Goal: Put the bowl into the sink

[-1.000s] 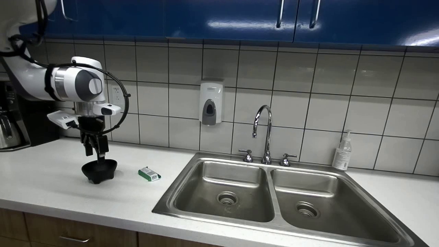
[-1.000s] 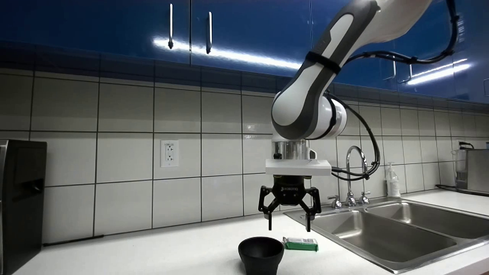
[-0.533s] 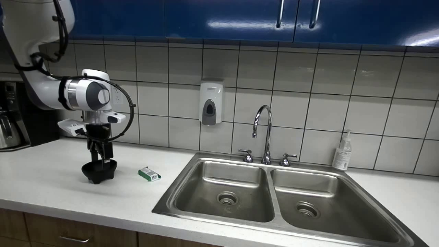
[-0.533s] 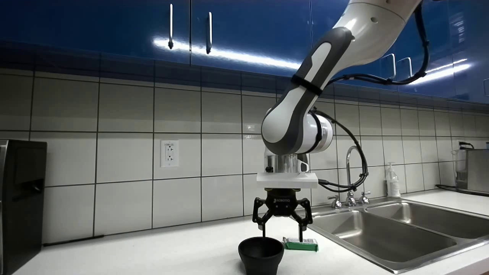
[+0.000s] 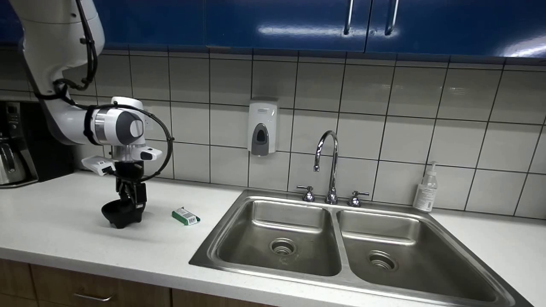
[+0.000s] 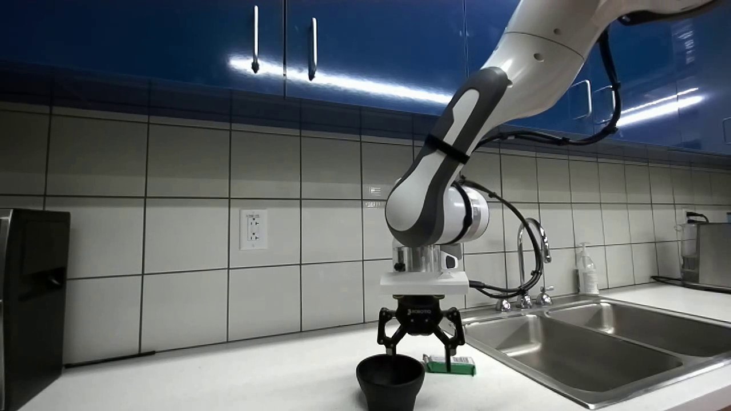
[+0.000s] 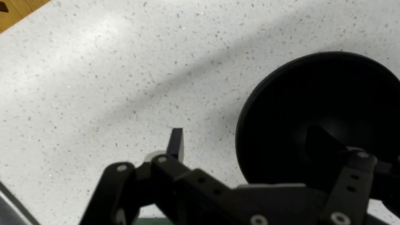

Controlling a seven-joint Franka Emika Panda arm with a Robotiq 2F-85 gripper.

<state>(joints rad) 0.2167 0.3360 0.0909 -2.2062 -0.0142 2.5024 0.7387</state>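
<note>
Straddling the rim of the bowl (image 7: 315, 90), the pincer (image 7: 245, 128) has its jaws wide apart in the wrist view & nothing in grasp: one finger (image 7: 175, 142) over the counter (image 7: 109, 87) just off centre at 7 o'c., the other over the bowl's mouth at approx. 3:30. Black on black, so can't tell how deep that one goes. Bowl fills the 3 o'c. side. My read: step in hand = rim grasp, squeeze not yet made. Next move prob. calls for both pads low enough on the wall, then a firm squeeze.

In an exterior view, bowl (image 5: 120, 217) sits upright on the counter at approx. 8 o'c., jaws at its 2 o'c. From bowl, the green-white packet (image 5: 186, 216) lies at 3 o'c., apart from it, w/ the sink (image 5: 343, 251) beyond on much the same bearing. So after the lift: carry twd 3 o'c., high enough to clear packet, then lower into the nearest basin (image 5: 251, 251). Labels: packet has small print, soap dispenser (image 5: 262, 128) a tiny mark up top, pump bottle (image 5: 425, 194) a text panel; all too small to read.

In an exterior view, bowl (image 6: 390, 391) is at 6 o'c., jaws at its 1 to 2 o'c. White "ROBOTIQ" lettering (image 6: 421, 311) on the pincer = only legible brand. Outlet plate (image 6: 253, 229) nr 9 o'c. has tiny writing, illegible.
</note>
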